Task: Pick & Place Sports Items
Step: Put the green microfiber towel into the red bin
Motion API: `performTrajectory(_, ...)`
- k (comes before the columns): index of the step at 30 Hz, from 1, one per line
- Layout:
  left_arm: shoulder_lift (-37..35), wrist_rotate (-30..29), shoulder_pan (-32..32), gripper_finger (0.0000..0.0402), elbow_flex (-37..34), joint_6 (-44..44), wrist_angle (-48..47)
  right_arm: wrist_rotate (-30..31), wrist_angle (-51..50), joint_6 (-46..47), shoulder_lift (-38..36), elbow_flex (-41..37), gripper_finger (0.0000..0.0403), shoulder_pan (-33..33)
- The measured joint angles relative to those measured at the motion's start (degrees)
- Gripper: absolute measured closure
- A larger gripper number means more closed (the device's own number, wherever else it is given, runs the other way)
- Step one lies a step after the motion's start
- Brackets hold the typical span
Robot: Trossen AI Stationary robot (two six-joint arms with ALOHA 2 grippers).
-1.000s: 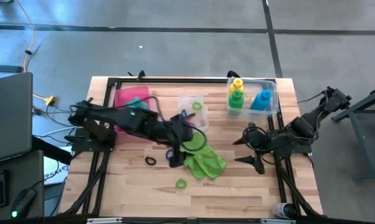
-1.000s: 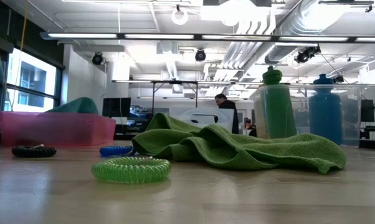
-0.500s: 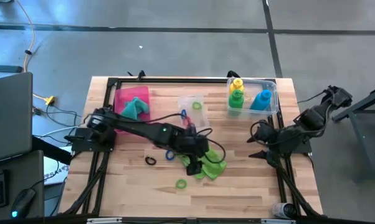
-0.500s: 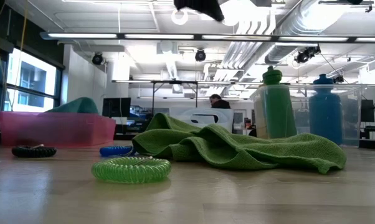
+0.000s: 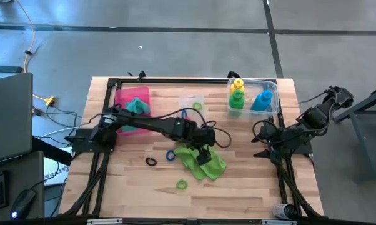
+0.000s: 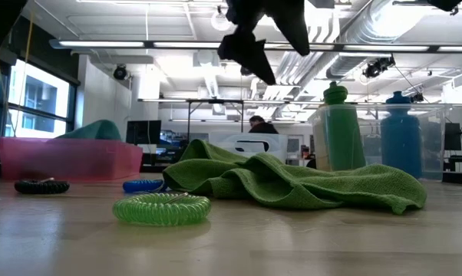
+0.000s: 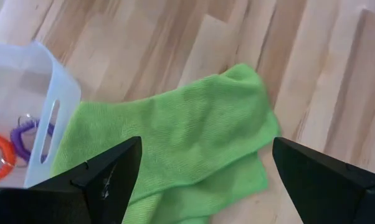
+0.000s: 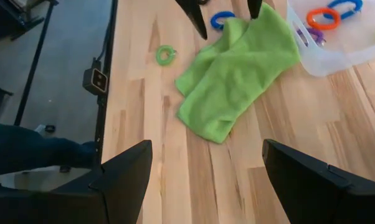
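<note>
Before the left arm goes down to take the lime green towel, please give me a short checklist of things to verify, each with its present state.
1. Left gripper above the lime green towel: ok.
2. Its fingers spread wide with the towel between them in the wrist view: ok.
3. Nothing lying on the towel: ok.
4. Blue ring close beside the towel's edge; whether it touches: cannot tell.
5. Right gripper near the table's right edge, away from the towel: ok.
6. Pink tray holds the teal towel; room for a second: cannot tell.

Grey concrete floor (image 5: 175, 50), bright ceiling strip lights (image 6: 216, 46), large windows (image 6: 39, 103).
</note>
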Motion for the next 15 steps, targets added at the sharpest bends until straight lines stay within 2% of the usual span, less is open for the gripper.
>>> performTrajectory(8, 2.06, 2.1, 0.28, 0.0048, 0.02, -6.25, -0.49, -1.08, -0.96, 0.09, 0.02, 0.0, 0.0108, -0.02)
performTrajectory(15, 3.64, 2.2, 0.14, 0.0048, 0.17, -14.18, -0.59, 0.36, -1.44, -0.54, -0.31, 0.0, 0.0108, -0.01)
